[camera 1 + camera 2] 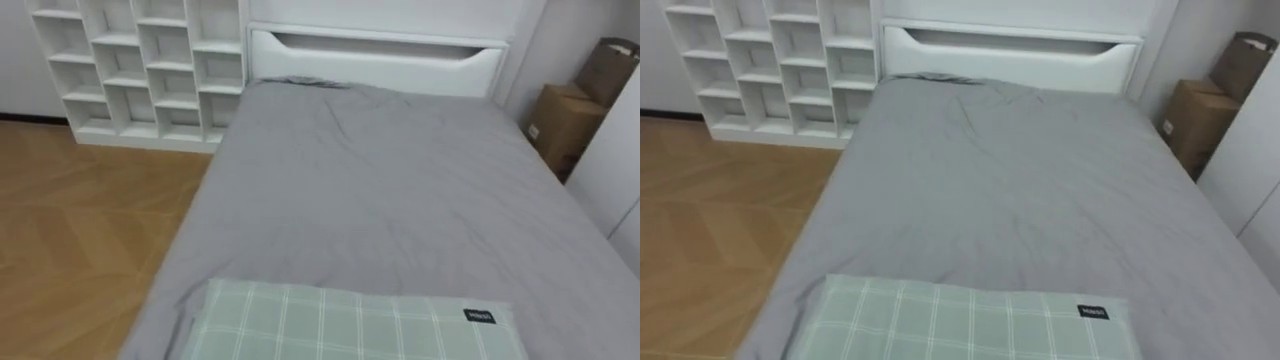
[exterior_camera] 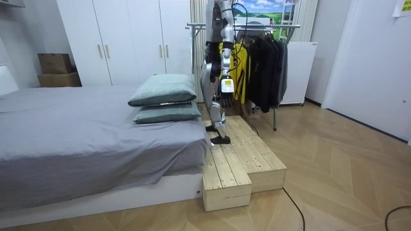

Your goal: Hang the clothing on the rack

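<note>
Looking down from its head, the robot had, from left to right, a white cubby shelf (image 1: pixel 140 60), a strip of wooden floor (image 1: pixel 80 230), the grey-sheeted bed (image 1: pixel 380 190) running lengthwise away to a white headboard (image 1: pixel 380 62), and cardboard boxes (image 1: pixel 565 120) at the far right. A green checked pillow (image 1: pixel 330 325) lay across the bed's near end, and no garment could be made out on the sheet. In the room view, again from the left, came the bed with that pillow stacked on a second one. Next came the robot, standing on a wooden platform (image 2: pixel 247 160) set against the bed's end and facing the bed. Behind its back stood a clothes rail (image 2: pixel 257 25) carrying dark garments (image 2: pixel 266 70) and a yellow garment (image 2: pixel 239 74). The left robot hand (image 2: pixel 223 100) hung low by the hip on the camera's side; it was wide open and holding nothing. The clothes, then, were on the rail, hanging with their long axis straight down, and they lay behind the robot, toward the room view's right, opposite to the way it faced. By my reading, the coming move turned on that: nothing could be reached without turning from the bed toward the rail. The rail seemed to stand on the robot's far side, which would put the right arm nearer, though that was a guess.
</note>
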You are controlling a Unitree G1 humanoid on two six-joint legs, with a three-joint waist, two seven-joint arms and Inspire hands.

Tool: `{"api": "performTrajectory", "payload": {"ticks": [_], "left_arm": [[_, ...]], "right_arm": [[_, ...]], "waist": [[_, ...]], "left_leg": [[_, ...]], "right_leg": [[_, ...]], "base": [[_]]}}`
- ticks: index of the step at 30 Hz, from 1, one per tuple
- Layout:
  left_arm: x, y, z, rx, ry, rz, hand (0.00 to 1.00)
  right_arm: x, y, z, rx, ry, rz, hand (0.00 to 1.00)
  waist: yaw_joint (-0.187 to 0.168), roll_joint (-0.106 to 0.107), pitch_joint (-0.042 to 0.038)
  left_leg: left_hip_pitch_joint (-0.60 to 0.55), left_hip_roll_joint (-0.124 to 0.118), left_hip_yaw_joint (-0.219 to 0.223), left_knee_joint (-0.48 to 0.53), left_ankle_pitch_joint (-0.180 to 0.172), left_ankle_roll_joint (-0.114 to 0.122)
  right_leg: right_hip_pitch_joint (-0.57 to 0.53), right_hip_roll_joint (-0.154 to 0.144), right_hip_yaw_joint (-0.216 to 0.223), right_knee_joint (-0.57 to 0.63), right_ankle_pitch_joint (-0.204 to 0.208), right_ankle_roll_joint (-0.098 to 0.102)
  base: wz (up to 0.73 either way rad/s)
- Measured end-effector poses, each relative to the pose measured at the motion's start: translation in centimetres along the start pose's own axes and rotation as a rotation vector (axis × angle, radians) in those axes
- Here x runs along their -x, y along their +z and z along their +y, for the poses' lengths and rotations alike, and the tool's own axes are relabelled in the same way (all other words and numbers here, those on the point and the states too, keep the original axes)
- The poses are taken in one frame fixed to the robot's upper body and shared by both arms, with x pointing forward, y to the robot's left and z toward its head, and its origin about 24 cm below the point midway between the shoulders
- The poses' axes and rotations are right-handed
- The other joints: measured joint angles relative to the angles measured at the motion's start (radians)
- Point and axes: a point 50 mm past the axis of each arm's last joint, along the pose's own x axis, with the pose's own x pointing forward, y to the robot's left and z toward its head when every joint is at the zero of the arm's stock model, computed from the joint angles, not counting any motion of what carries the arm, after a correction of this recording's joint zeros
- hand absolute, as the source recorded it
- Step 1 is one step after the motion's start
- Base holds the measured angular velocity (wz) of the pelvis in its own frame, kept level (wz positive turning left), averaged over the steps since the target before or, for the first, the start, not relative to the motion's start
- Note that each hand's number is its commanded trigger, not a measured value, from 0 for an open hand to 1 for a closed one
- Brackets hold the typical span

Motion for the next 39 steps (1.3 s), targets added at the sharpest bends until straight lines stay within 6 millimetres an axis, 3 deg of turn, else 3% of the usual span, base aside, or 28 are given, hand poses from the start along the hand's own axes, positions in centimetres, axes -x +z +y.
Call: {"api": "performTrajectory", "payload": {"ticks": [6,12,22,23,39], "left_arm": [[0.1,1.8,0.2,-0.015,-0.011,-0.077,0.0],[0.2,2.6,-0.8,-0.083,-0.07,-0.112,0.0],[0.3,2.5,-1.2,-0.093,-0.087,-0.109,0.0],[0.3,2.7,-1.2,-0.093,-0.086,-0.112,0.0],[0.4,3.0,-1.9,-0.161,-0.128,-0.105,0.0]], "right_arm": [[0.0,-1.4,0.8,0.0,0.031,0.045,0.0],[0.0,-1.4,1.1,-0.003,0.057,0.045,0.0],[0.0,-1.6,1.7,-0.005,0.116,0.052,0.0],[0.0,-1.7,1.9,-0.006,0.123,0.055,0.0],[0.1,-2.4,2.2,-0.006,0.138,0.103,0.0]], "waist": [[-0.042,-0.022,0.0036],[-0.083,-0.014,-0.0016],[-0.102,0.0,0.0014],[-0.103,0.006,-0.001],[-0.106,0.007,0.0021]], "left_leg": [[0.0,0.012,-0.044,0.005,-0.012,-0.02],[-0.017,0.027,-0.057,0.031,-0.03,-0.043],[0.02,0.043,-0.05,-0.008,-0.024,-0.059],[0.022,0.046,-0.049,-0.008,-0.024,-0.06],[0.055,0.053,-0.042,-0.034,-0.015,-0.07]], "right_leg": [[0.021,0.018,-0.003,-0.004,-0.017,-0.01],[0.038,0.045,-0.019,-0.033,-0.022,-0.017],[0.052,0.059,-0.004,-0.033,-0.027,-0.026],[0.053,0.061,-0.001,-0.033,-0.027,-0.026],[0.069,0.067,0.003,-0.033,-0.031,-0.033]], "base": [[0.22],[0.09],[-0.02],[-0.03],[-0.01]]}}
